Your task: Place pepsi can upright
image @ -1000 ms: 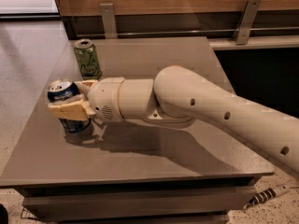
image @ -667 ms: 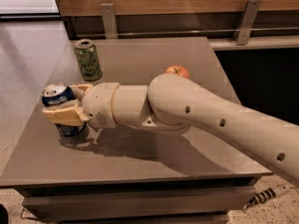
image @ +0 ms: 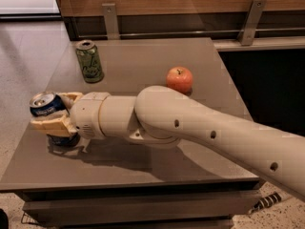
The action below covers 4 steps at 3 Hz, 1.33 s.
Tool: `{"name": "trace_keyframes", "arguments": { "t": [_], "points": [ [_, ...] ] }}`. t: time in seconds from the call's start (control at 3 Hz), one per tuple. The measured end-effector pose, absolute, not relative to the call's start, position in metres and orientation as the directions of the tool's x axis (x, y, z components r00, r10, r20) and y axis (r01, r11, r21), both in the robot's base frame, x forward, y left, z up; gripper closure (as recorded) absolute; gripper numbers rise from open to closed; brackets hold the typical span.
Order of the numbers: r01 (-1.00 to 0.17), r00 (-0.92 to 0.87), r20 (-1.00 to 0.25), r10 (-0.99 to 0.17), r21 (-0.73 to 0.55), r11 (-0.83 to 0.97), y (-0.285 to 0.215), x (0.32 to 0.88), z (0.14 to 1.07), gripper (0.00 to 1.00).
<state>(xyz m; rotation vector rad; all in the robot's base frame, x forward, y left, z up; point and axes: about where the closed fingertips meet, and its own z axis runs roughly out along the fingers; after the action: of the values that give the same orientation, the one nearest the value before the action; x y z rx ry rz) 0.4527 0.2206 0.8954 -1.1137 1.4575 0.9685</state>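
Note:
The pepsi can [image: 45, 106], dark blue with a silver top, stands upright near the left front edge of the grey table [image: 143, 61]. My gripper [image: 57, 112] reaches in from the right and its tan fingers [image: 50, 124] are closed around the can's middle. The can's base rests on or just above the tabletop; its lower part is partly hidden by the fingers.
A green can [image: 89, 61] stands upright at the back left of the table. A red apple [image: 179, 79] sits behind my arm near the middle. The table's left edge is close to the pepsi can. A wooden wall with metal brackets runs behind.
My arm has moved further left toward the table edge, carrying the pepsi can with it. The apple has come into view behind the arm.

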Motion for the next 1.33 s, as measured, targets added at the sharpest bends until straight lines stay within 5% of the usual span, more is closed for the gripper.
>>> {"name": "trace_keyframes", "arguments": {
  "t": [0.67, 1.33],
  "points": [
    [-0.959, -0.063, -0.989, -0.136, 0.023, 0.282, 0.2191, 0.4463, 0.8797, 1.00],
    [-0.959, -0.063, -0.989, -0.136, 0.022, 0.282, 0.2192, 0.4462, 0.8799, 0.59]
  ]
}}
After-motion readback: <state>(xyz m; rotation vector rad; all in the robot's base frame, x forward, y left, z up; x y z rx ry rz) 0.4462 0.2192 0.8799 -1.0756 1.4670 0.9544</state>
